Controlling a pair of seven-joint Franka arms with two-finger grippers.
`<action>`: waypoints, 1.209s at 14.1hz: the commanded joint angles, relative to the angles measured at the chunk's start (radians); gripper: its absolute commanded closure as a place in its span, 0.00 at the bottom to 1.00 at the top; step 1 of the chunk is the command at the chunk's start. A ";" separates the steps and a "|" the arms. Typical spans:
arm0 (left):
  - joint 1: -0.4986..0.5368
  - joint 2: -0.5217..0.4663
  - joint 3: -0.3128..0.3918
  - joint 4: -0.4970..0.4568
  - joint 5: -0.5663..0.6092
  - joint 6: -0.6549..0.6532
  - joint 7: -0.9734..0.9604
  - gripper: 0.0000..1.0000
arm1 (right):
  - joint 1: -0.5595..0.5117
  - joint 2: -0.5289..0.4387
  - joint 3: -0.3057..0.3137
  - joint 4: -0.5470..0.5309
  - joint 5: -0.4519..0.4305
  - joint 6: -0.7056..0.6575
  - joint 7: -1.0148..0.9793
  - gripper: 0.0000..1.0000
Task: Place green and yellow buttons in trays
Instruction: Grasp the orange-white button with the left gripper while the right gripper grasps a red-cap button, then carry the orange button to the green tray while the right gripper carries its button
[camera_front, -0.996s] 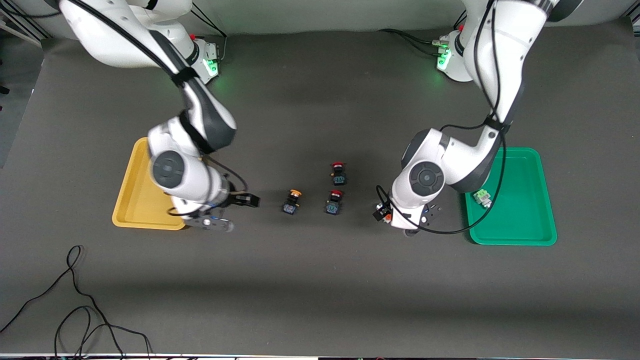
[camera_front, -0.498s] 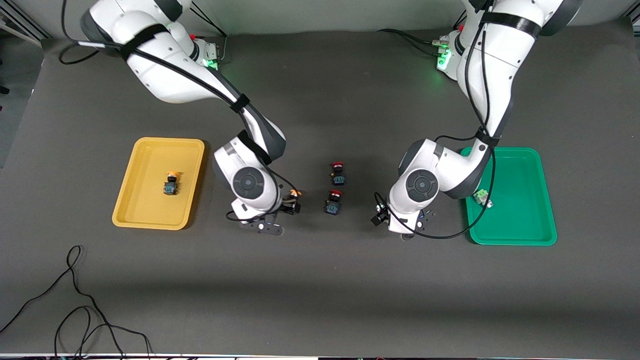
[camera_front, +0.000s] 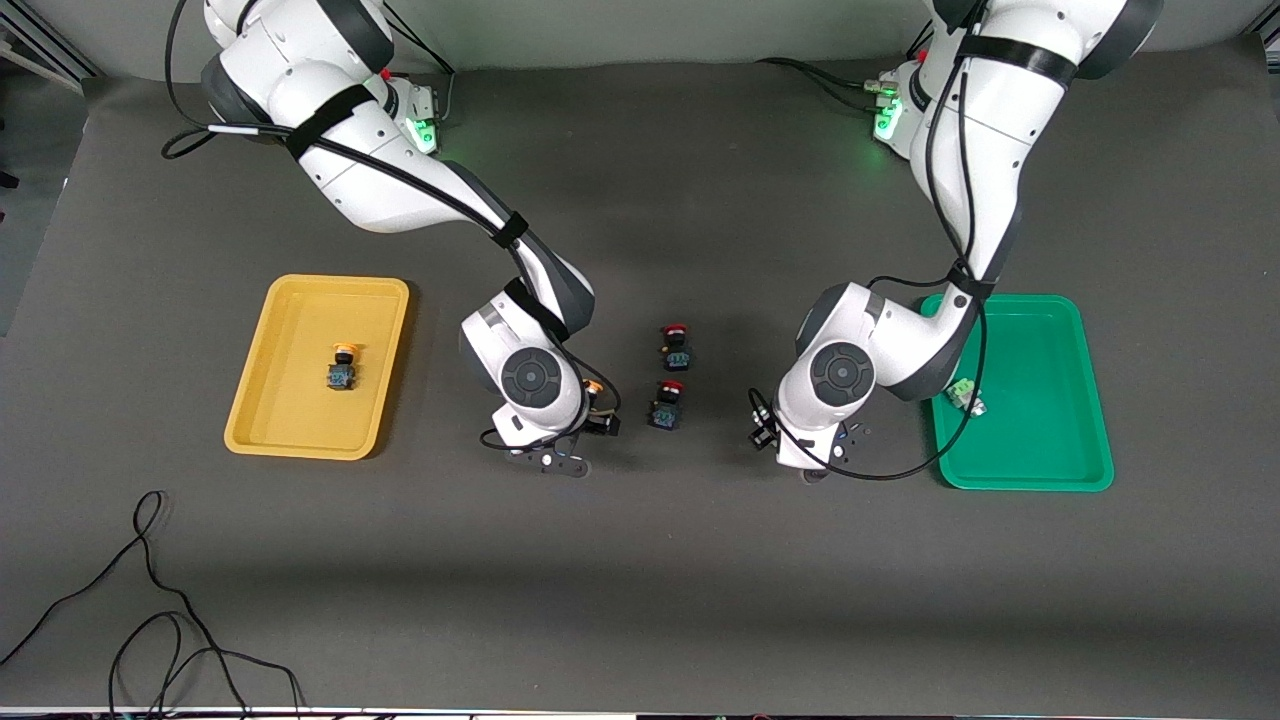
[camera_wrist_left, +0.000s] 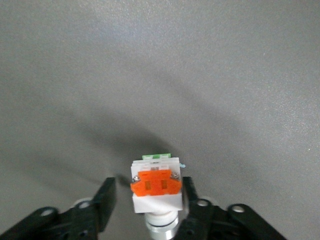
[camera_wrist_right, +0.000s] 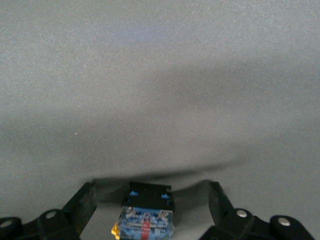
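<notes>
You have the dark table (camera_front: 640, 580) split in two: the yellow tray (camera_front: 260, 400) lies at the right arm's end and the green tray (camera_front: 1050, 440) at the left arm's end, so each arm has a short carry to its own colour. Both arms are bent down between the trays, and neither one waits. One yellow-capped button (camera_front: 343, 366) already lies in the yellow tray and one green-capped button (camera_front: 963, 393) in the green tray. The two red-capped switches (camera_front: 676, 345) stay mid-table, which looks deliberate since they are not wanted. Your right gripper (camera_wrist_right: 151, 202) is down at the table between the yellow tray and the red switches. Its fingers are spread wide on either side of the second yellow button (camera_front: 594, 386), with table showing on both sides, so nothing is gripped. Your left gripper (camera_wrist_left: 150, 197) is down between the red switches and the green tray. Its fingers stand narrow around a white-bodied button (camera_wrist_left: 155, 184); one finger meets the body, and a sliver of table shows at the other, so I judge the grip not yet firm. From the front, the wrists hide both picks: only the yellow cap peeks out, and the white-bodied button cannot be made out. Its green cap shows only as a thin edge in the left wrist view.
</notes>
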 joint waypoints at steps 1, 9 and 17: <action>-0.015 -0.007 0.013 0.005 0.018 -0.001 -0.028 0.71 | 0.014 0.011 -0.005 0.023 -0.017 0.001 0.031 0.01; 0.039 -0.242 0.007 0.096 0.015 -0.384 0.186 0.80 | 0.017 0.001 0.018 0.011 -0.014 -0.001 0.062 0.02; 0.324 -0.444 0.008 0.040 -0.024 -0.638 0.756 0.93 | 0.017 -0.002 0.018 0.007 -0.017 -0.001 0.060 1.00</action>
